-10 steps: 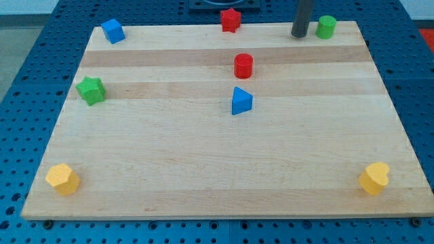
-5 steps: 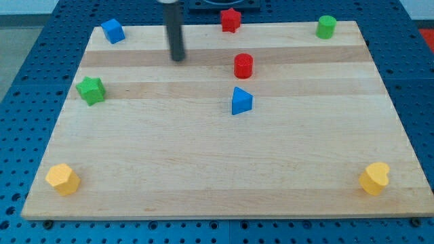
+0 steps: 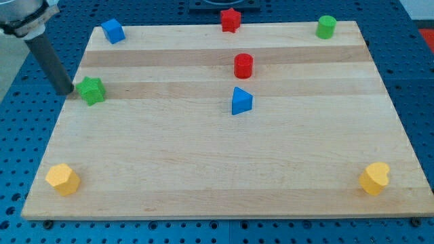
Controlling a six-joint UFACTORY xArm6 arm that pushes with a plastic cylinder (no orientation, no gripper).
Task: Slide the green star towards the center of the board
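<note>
The green star lies on the wooden board near its left edge, in the upper half of the view. My tip is just to the left of the star, at the board's left edge, close to it or touching it. The dark rod slants up to the view's top left corner.
A blue block sits at the top left, a red star at top centre, a green cylinder at top right. A red cylinder and a blue triangle lie near the centre. Yellow blocks sit at the bottom left and bottom right.
My tip has swept from the top right, across the upper board, to the left side of the green star. No block has moved.
</note>
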